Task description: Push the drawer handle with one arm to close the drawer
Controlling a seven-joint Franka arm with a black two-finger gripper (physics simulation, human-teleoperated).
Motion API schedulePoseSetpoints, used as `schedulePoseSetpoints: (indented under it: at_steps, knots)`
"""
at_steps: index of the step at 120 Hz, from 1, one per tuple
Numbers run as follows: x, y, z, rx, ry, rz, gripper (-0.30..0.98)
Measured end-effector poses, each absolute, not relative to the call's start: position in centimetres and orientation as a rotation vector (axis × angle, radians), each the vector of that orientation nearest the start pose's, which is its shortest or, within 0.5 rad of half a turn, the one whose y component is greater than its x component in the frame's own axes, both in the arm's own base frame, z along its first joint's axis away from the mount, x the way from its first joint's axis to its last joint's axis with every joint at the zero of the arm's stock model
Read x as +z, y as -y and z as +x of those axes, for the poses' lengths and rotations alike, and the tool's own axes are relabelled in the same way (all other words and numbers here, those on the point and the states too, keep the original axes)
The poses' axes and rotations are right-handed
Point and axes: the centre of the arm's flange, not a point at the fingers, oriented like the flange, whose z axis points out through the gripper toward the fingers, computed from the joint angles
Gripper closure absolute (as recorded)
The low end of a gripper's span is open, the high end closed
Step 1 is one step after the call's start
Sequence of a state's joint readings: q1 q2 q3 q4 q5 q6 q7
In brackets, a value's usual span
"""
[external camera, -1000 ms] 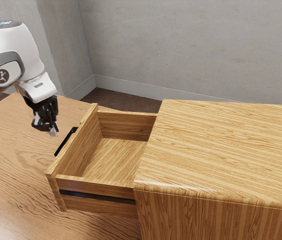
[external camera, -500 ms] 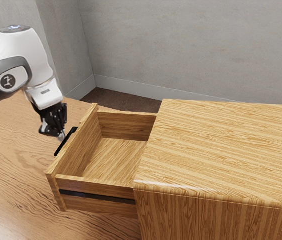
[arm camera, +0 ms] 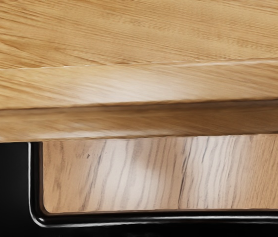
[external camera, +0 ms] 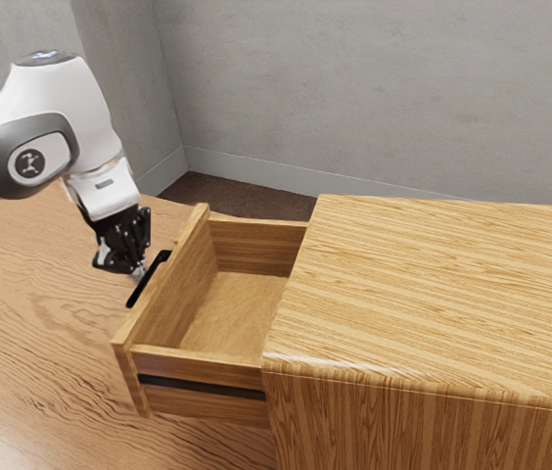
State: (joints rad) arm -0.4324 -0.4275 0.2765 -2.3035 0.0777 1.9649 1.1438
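Observation:
The drawer (external camera: 222,318) stands partly out of the wooden cabinet (external camera: 433,294), its inside in sight. A black bar handle (external camera: 146,280) runs along the outer face of its front panel. My gripper (external camera: 139,273) points down at this handle from the outer side, tips close together and against or just beside the bar; exact contact is hard to make out. In the wrist view the drawer's front panel (arm camera: 139,121) lies alongside the black handle (arm camera: 163,217), very near my hand.
The wooden table (external camera: 31,313) extends under the arm and drawer. Grey walls (external camera: 374,98) rise behind the cabinet, above a dark floor (external camera: 242,196). Between handle and front panel, the table surface (arm camera: 163,173) appears in the wrist view.
My gripper has moved toward the exterior view's right, up to the handle. Over the last half second the drawer has slid a little way into the cabinet.

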Motion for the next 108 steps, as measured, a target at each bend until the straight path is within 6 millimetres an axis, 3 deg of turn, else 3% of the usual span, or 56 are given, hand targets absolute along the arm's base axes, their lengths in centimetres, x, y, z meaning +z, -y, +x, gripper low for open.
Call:
schedulePoseSetpoints:
  at_steps: [48,108]
  knots:
    - [50.7,8.3,43.9,-0.153,-2.001,-2.438,0.79]
    - [50.9,14.6,45.6,-0.153,-2.054,-2.372,0.78]
